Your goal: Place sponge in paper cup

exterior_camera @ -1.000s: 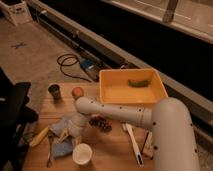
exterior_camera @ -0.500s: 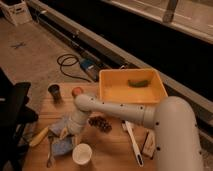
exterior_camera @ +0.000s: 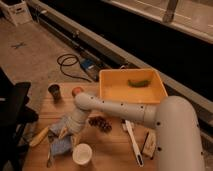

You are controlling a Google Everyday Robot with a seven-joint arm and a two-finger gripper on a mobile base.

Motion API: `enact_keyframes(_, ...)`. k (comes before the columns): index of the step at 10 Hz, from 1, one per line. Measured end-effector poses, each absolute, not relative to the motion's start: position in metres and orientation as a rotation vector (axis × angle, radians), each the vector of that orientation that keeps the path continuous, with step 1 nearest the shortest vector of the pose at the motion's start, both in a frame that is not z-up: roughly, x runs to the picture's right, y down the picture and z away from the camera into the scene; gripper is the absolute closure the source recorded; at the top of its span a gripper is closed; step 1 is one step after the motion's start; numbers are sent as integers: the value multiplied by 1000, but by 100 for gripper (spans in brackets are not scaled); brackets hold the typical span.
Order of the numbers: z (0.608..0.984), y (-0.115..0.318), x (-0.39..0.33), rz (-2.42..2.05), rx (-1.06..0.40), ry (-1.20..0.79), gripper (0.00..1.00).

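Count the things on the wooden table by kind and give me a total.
Cups: 2, white paper cup, dark cup
Blue sponge: 1
Yellow bin: 1
Green vegetable in bin: 1
Banana: 1
Bunch of grapes: 1
White brush: 1
Unclear small items: 2, reddish object, pale block
Spoon: 1
Total: 11
End effector sits low, holding the sponge, left of the grapes.

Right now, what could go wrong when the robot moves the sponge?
The gripper sits low among clutter, so it might nudge the banana with the blue sponge. The paper cup stands right beside the sponge; a bump from the arm could tip it over.
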State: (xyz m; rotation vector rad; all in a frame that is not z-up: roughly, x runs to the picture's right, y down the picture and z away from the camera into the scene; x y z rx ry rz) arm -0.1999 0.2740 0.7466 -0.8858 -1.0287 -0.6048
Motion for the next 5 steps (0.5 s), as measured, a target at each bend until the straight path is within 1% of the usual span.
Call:
enact_keyframes(1, 746, 273, -200, -610, -883, -1023, 100)
enact_keyframes(2, 743, 264, -199, -619, -866, -1003, 100)
enact_keyframes(5, 722, 225, -195, -653, -827, -957, 100)
